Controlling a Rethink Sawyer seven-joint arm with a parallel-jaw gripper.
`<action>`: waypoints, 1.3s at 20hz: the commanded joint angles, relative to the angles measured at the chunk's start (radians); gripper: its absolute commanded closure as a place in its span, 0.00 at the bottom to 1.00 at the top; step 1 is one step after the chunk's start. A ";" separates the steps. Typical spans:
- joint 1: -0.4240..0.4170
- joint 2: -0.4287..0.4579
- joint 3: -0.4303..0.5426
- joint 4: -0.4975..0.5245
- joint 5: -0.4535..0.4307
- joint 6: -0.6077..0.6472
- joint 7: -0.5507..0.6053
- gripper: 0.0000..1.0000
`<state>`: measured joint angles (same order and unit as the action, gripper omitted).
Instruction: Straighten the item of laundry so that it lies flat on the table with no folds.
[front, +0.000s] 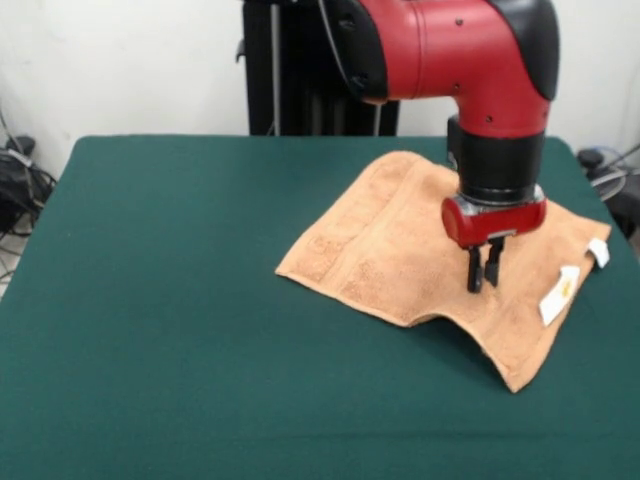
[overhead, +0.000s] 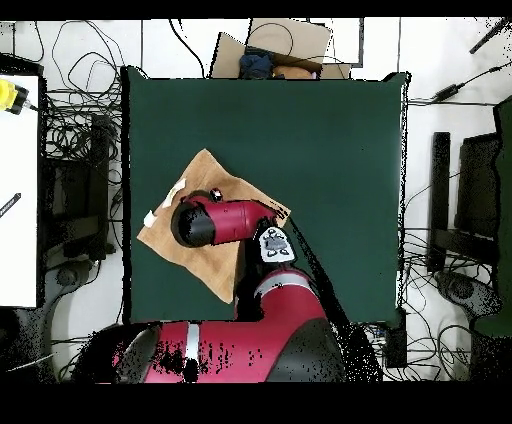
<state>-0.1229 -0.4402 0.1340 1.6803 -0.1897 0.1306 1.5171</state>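
The towel (front: 420, 250) lies rumpled near the bench's (front: 150, 300) edge. The pincer (front: 484, 270), nearly closed, grips it. Soft and limp, it likely handles best pinched at a corner.

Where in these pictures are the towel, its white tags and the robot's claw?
Towel (front: 390, 250): front view, on its flat middle.
White tags (front: 558, 293): front view, on the larger tag at the towel's edge.
Gripper (front: 484, 270): front view, midway between its dark fingertips on the towel.
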 joint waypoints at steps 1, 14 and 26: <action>-0.005 -0.017 0.103 -0.168 -0.019 0.095 0.020 1.00; -0.032 0.025 0.137 -0.236 -0.033 0.169 -0.010 1.00; -0.050 -0.007 0.152 -0.183 -0.048 0.124 0.024 1.00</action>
<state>-0.1502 -0.4425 0.1950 1.4907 -0.1915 0.2001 1.5171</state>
